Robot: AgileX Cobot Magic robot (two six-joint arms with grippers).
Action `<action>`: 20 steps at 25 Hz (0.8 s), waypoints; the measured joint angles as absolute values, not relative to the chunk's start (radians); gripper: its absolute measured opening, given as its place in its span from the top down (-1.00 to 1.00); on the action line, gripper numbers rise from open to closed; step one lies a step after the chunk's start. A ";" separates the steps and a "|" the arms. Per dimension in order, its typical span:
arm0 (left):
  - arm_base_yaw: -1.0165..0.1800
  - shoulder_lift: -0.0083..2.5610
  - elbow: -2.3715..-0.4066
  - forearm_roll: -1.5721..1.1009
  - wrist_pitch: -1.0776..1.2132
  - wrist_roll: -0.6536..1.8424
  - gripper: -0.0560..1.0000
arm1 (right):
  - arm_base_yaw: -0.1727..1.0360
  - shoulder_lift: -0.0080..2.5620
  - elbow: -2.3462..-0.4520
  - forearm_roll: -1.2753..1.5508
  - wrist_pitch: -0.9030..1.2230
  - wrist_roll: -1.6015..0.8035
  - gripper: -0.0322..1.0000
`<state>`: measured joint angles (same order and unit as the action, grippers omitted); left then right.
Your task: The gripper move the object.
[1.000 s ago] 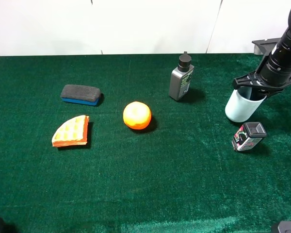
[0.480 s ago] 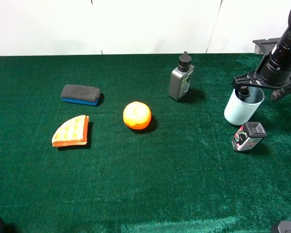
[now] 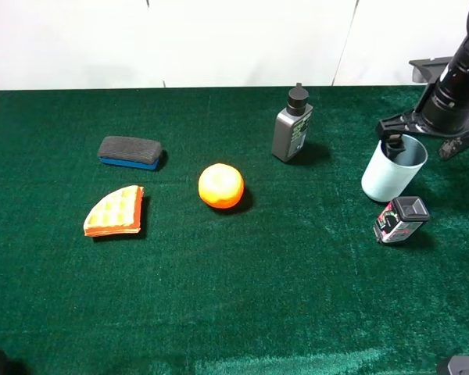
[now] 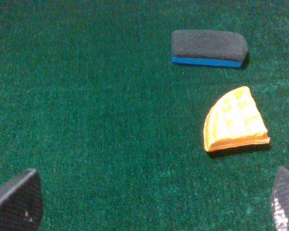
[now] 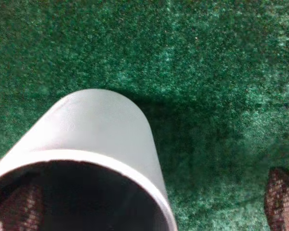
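The light blue-grey cup (image 3: 389, 173) stands upright on the green cloth at the right, beside the small labelled bottle. My right gripper (image 3: 419, 147) hangs just above its rim, open. One finger dips inside the cup's mouth and the other stands outside, clear of the wall. In the right wrist view the cup (image 5: 101, 139) fills the lower left, with one dark finger (image 5: 17, 207) inside it and the other finger (image 5: 282, 199) well apart from it. My left gripper (image 4: 149, 207) is open and empty over bare cloth at the near left.
A small black-capped bottle with a colourful label (image 3: 400, 219) lies just in front of the cup. A grey bottle (image 3: 291, 127) stands behind to the left. An orange (image 3: 220, 185), a waffle wedge (image 3: 114, 211) and an eraser (image 3: 129, 151) lie further left.
My right gripper has opened, with one finger still inside the cup's rim. The cup stays in about the same spot. The left arm has not moved.
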<state>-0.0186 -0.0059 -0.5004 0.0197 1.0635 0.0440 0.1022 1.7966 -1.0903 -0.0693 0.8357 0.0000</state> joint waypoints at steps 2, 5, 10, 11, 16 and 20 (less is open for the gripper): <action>-0.019 -0.006 -0.500 0.020 1.064 0.044 -0.91 | 0.102 1.788 -1.104 -0.069 0.856 0.000 -0.41; -0.019 -0.006 -0.500 0.020 1.064 0.044 -0.91 | 0.102 1.757 -1.115 -0.068 0.882 0.000 -0.41; -0.019 -0.006 -0.500 0.020 1.064 0.044 -0.91 | 0.102 1.677 -1.119 -0.068 0.922 0.000 -0.41; -0.019 -0.006 -0.500 0.020 1.064 0.044 -0.91 | 0.102 1.662 -1.119 -0.065 0.932 0.000 -0.41; -0.019 -0.006 -0.500 0.020 1.064 0.044 -0.91 | 0.102 1.578 -1.119 -0.032 0.990 0.000 -0.41; -0.019 -0.006 -0.500 0.020 1.064 0.044 -0.91 | 0.102 1.517 -1.119 0.000 1.042 0.000 -0.41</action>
